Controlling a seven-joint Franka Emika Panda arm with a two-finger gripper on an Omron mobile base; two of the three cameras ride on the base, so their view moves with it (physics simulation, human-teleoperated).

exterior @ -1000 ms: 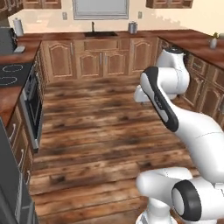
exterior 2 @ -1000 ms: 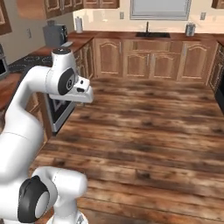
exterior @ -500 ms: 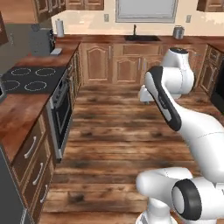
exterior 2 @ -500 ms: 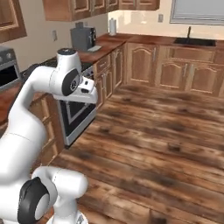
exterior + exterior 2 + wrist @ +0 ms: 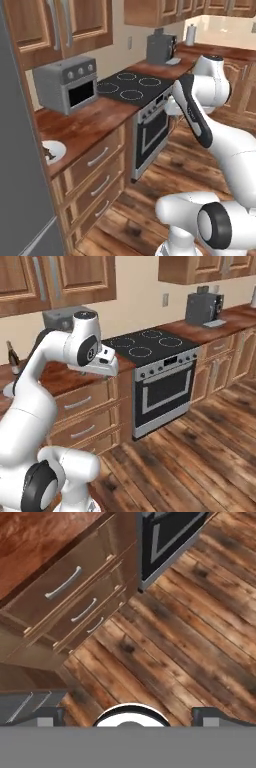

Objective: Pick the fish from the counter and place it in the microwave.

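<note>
Glossy white rounded arm links with dark grey joint rings and black circular caps on a bulbous white base

Reddish counter [image 5: 35, 547] edge, drawers [image 5: 70, 592] below, plank floor [image 5: 190, 637], possibly oven [image 5: 170, 532] front

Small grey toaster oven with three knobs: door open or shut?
Shut. The small grey toaster oven shows its dark glass door flush with its front.

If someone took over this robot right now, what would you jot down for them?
Claw: open, empty, looking down at the floor in front of the drawers.
Fish: probably the small brown thing on the white plate on the counter, left of the toaster oven; too small to be sure.
Done: nothing picked up yet.
Left: reach the fish, grasp it, carry it to the microwave, set it inside.
</note>
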